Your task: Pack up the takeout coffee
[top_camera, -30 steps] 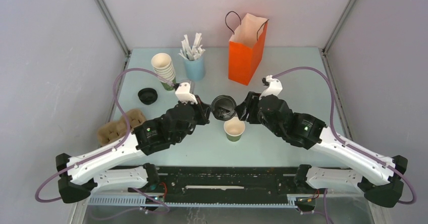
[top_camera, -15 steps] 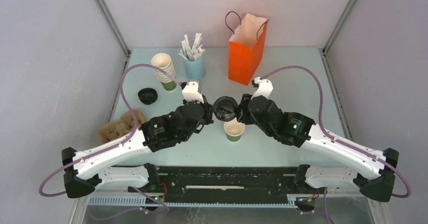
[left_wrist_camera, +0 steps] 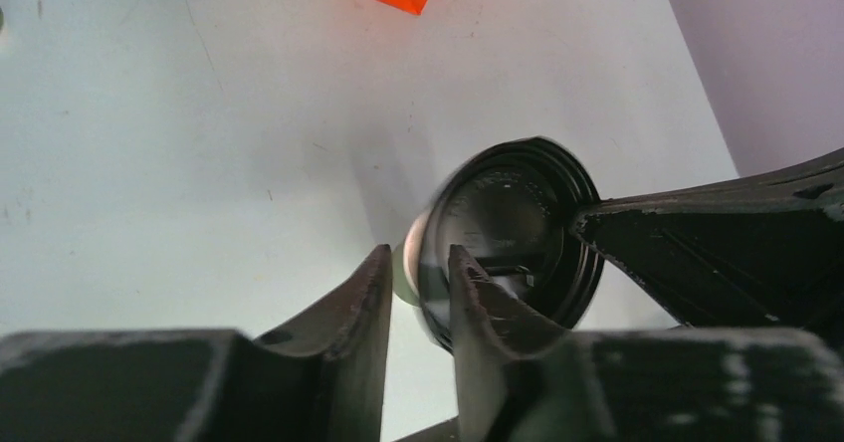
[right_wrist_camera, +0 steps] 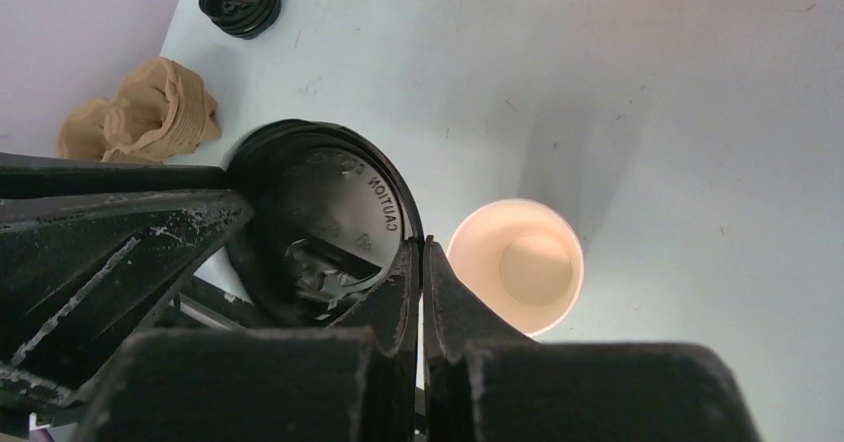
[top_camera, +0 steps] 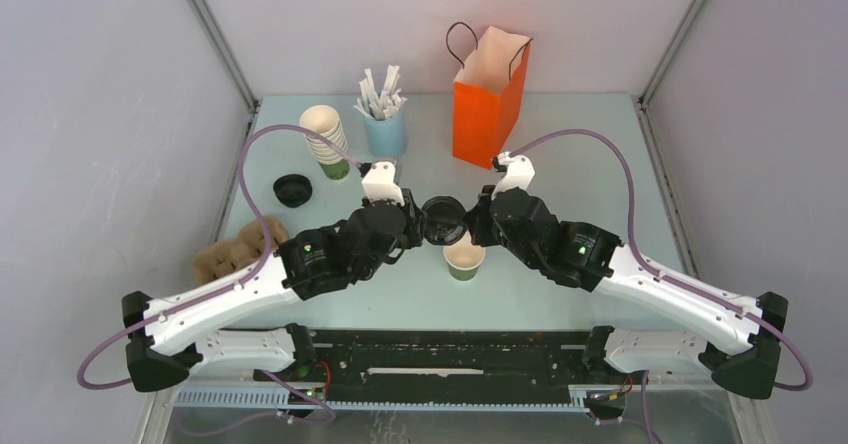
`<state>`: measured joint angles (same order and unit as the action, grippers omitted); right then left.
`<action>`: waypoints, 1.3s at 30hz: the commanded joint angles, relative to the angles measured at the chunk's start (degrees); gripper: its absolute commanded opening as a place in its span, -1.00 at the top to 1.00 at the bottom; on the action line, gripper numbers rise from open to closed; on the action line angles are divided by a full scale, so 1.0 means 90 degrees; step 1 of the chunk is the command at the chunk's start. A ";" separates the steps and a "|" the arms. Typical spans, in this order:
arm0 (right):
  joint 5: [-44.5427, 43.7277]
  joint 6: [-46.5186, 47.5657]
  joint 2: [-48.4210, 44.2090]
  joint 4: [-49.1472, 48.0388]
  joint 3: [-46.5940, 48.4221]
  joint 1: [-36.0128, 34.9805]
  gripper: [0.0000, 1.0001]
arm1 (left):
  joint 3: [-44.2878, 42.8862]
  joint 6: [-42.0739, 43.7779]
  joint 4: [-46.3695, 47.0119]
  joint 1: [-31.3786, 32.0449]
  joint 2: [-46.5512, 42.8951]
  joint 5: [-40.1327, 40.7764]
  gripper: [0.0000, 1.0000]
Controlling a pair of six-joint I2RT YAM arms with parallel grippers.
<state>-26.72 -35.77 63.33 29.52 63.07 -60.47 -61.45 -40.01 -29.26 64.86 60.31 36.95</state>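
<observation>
well, the right gripper point(right_wrist_camera: 420, 283) pinches the thin, likely bendy rim of the round black plastic lid point(right_wrist_camera: 328, 213); the left gripper point(left_wrist_camera: 413, 263) stands narrowly parted round its other edge. just below them sits the small green paper cup point(right_wrist_camera: 523, 273), probably light and crushable.
</observation>
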 commanded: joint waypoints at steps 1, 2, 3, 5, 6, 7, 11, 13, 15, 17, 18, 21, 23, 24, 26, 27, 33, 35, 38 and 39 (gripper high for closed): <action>0.0020 0.0153 -0.0090 -0.0268 0.0213 -0.0061 1.00 | -0.0594 0.0022 -0.0416 0.0030 0.0055 0.0240 0.25; 0.0020 0.0158 -0.0098 -0.0251 0.0215 -0.0059 1.00 | -0.0653 0.0022 -0.0564 0.0030 0.0106 0.0285 0.24; 0.0012 0.0164 -0.0102 -0.0238 0.0218 -0.0059 1.00 | -0.0711 0.0027 -0.0647 0.0030 0.0145 0.0311 0.23; 0.0017 0.0171 -0.0094 -0.0202 0.0217 -0.0061 1.00 | -0.0818 0.0039 -0.0791 0.0030 0.0300 0.0364 0.21; 0.0027 0.0181 -0.0080 -0.0203 0.0219 -0.0059 1.00 | -0.0886 0.0046 -0.0864 0.0030 0.0375 0.0406 0.21; 0.0038 0.0180 -0.0075 -0.0197 0.0221 -0.0059 1.00 | -0.0961 0.0066 -0.0925 0.0030 0.0445 0.0420 0.21; 0.0035 0.0178 -0.0081 -0.0135 0.0213 -0.0059 1.00 | -0.1209 0.0128 -0.1079 0.0030 0.0710 0.0379 0.34; 0.0046 0.0185 -0.0102 -0.0135 0.0218 -0.0068 1.00 | -0.1334 0.0131 -0.1202 0.0030 0.0861 0.0358 0.39; 0.0056 0.0184 -0.0108 -0.0135 0.0218 -0.0069 1.00 | -0.1399 0.0129 -0.1273 0.0030 0.0953 0.0334 0.44; 0.0098 0.0194 -0.0113 -0.0140 0.0223 -0.0079 1.00 | -0.1430 0.0121 -0.1317 0.0030 0.1006 0.0337 0.53; 0.0120 0.0208 -0.0118 -0.0139 0.0219 -0.0080 1.00 | -0.1433 0.0112 -0.1324 0.0030 0.1012 0.0340 0.57; 0.0280 0.0307 -0.0168 -0.0167 0.0219 -0.0095 0.84 | -0.1443 0.0100 -0.1356 0.0008 0.0999 0.0352 0.89; 0.0477 0.0472 -0.0269 -0.0164 0.0220 -0.0088 0.47 | -0.1410 0.0100 -0.1359 -0.0058 0.0940 0.0266 1.00; 0.0579 0.0569 -0.0355 -0.0144 0.0218 -0.0088 0.27 | -0.1380 0.0091 -0.1354 -0.0129 0.0886 0.0137 1.00; 0.0866 0.0845 -0.0599 -0.0127 0.0216 -0.0088 -0.09 | -0.1138 0.0048 -0.1153 -0.0443 0.0611 -0.0504 1.00; 0.1031 0.0971 -0.0746 -0.0110 0.0219 -0.0086 -0.26 | -0.0924 0.0021 -0.0927 -0.0703 0.0409 -0.1044 1.00; 0.3148 0.0808 -0.1854 -0.0778 0.0015 0.0463 -0.73 | 0.0988 -0.0907 0.2160 -0.2949 -0.1128 -0.5614 1.00; 0.3910 0.0418 -0.2122 -0.1680 -0.0283 0.0734 -0.79 | 0.1315 -0.1593 0.3318 -0.3377 -0.1375 -0.6716 1.00; 0.4754 -0.0256 -0.2262 -0.2992 -0.0655 0.1051 -0.84 | 0.1629 -0.2885 0.5682 -0.3579 -0.1450 -0.7757 1.00; 0.4912 -0.0455 -0.2253 -0.3389 -0.0714 0.1115 -0.85 | 0.1679 -0.3435 0.6351 -0.3583 -0.1381 -0.7925 1.00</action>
<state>3.84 -32.16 42.87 16.75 59.75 -52.97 -48.73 -53.19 -5.30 33.74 47.92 -13.41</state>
